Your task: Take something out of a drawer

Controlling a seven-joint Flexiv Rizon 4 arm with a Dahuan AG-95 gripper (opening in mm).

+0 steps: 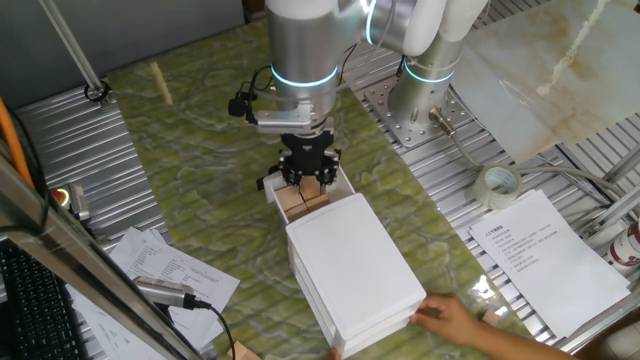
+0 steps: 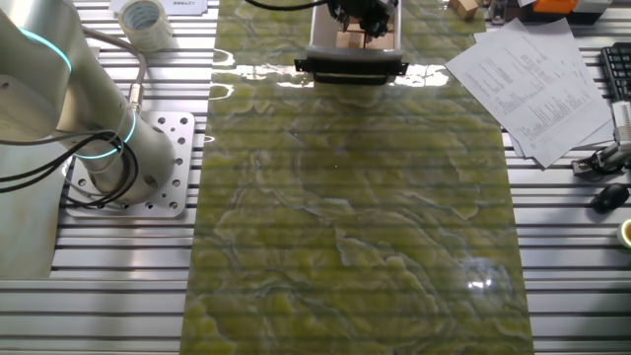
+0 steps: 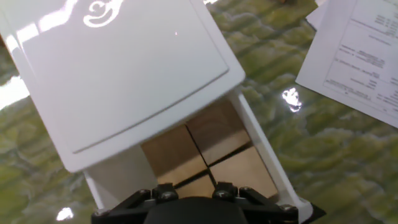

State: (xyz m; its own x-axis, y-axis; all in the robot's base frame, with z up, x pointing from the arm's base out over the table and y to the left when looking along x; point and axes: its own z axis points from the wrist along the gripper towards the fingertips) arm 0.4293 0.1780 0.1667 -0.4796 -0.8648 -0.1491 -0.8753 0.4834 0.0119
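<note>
The drawer (image 1: 346, 184) stands pulled out of the white cabinet (image 1: 355, 265), its black bar handle (image 2: 350, 67) facing the table's middle. Several light-tan wooden blocks (image 1: 300, 203) lie side by side in it; the hand view shows them (image 3: 217, 134) packed between the drawer's white walls (image 3: 258, 146). My gripper (image 1: 308, 180) hangs straight over the blocks with its fingers spread, tips down at the drawer's rim, and tan wood shows between them. It also shows in the other fixed view (image 2: 360, 15). The hand view shows the gripper's black fingers at its bottom edge.
A person's hand (image 1: 455, 318) rests on the cabinet's near corner. Printed papers (image 1: 545, 255) and a tape roll (image 1: 497, 186) lie right of the mat. The arm's base (image 2: 128, 163) is bolted at the mat's side. A keyboard (image 1: 30, 310) sits at the left.
</note>
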